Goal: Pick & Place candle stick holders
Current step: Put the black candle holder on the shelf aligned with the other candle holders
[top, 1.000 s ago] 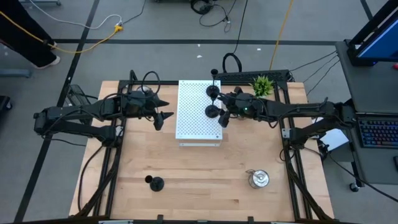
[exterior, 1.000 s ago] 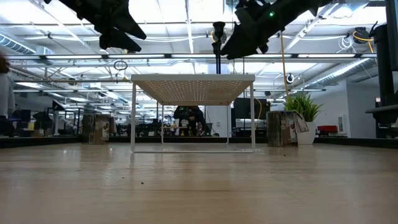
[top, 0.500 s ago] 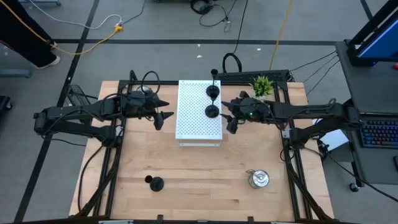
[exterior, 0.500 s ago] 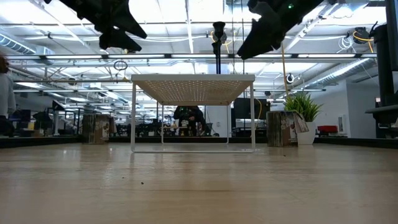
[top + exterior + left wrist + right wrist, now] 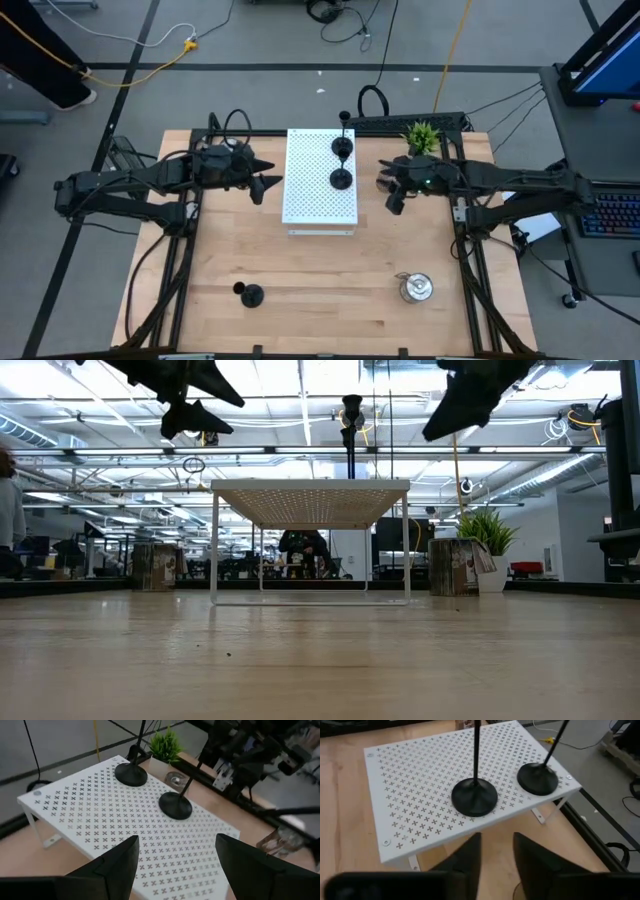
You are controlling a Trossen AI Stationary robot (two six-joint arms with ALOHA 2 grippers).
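Withdrawn rightward off the shelf (image 5: 320,190), right hand (image 5: 393,196) hovers empty.

One camera looks straight down on the whole table (image 5: 320,290). One sits low at table height and looks flat across into the room. Two ride on the arms, close above the white rack (image 5: 125,820). All four see that white rack.
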